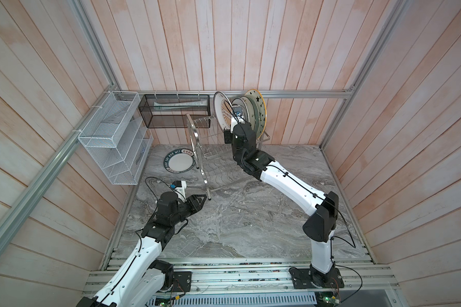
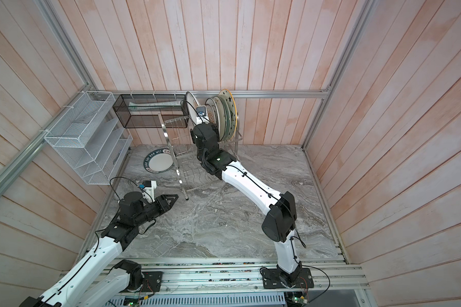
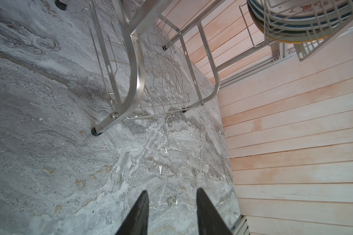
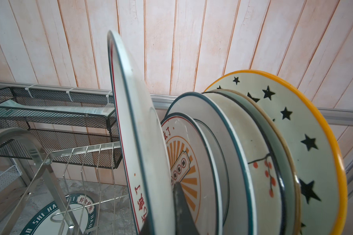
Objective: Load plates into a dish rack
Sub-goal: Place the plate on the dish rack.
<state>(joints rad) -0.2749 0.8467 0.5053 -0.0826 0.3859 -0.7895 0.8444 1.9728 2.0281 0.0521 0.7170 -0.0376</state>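
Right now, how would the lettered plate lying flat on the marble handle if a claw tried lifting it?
The lettered plate looks glazed ceramic: probably stiff, slippery, chip-prone. Lying flat on the table, its rim likely gives little purchase; a push may just slide it.

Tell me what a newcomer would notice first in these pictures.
The row of plates standing on edge in the dish rack's upper tier, ending in a yellow-rimmed star plate. Next, the right gripper shut on a red-lettered plate there, and a lone plate lying flat on the marble beside the rack.
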